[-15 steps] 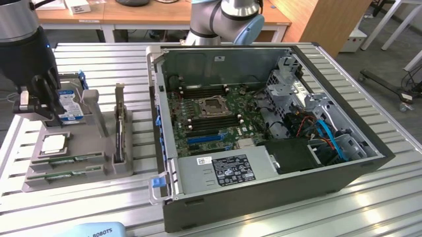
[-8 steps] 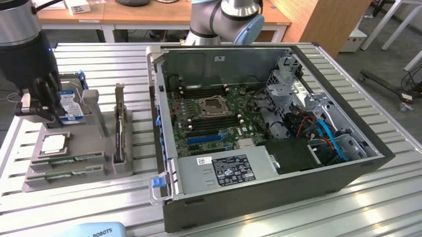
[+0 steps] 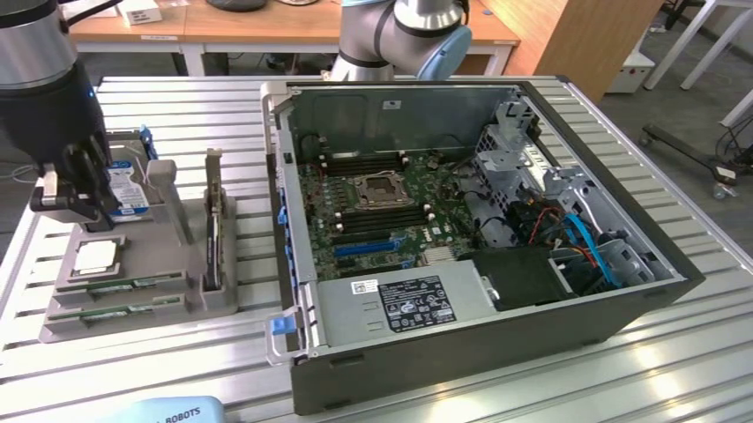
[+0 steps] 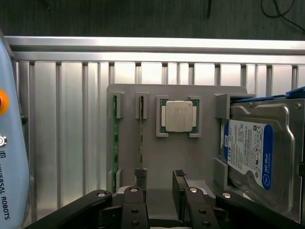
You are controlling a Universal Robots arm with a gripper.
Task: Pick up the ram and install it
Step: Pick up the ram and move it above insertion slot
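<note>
Two ram sticks stand on edge in slots of the grey tray (image 3: 153, 264), green and narrow: one ram stick (image 3: 123, 285) (image 4: 141, 133) and a second ram stick (image 3: 115, 310) (image 4: 115, 138) beside it. My gripper (image 3: 77, 210) (image 4: 159, 177) hangs open above the tray, holding nothing. In the exterior view it is over the tray's far end, by the hard drive (image 3: 127, 189). In the wrist view one of my fingertips (image 4: 139, 175) lies close to the end of the nearer stick.
A silver CPU chip (image 3: 97, 256) (image 4: 179, 116) and the hard drive (image 4: 252, 152) share the tray, with a dark card (image 3: 212, 231) standing upright. The open computer case (image 3: 471, 220) with its motherboard (image 3: 376, 207) lies on the exterior view's right. A pale blue pendant (image 3: 165, 412) rests at the table's front.
</note>
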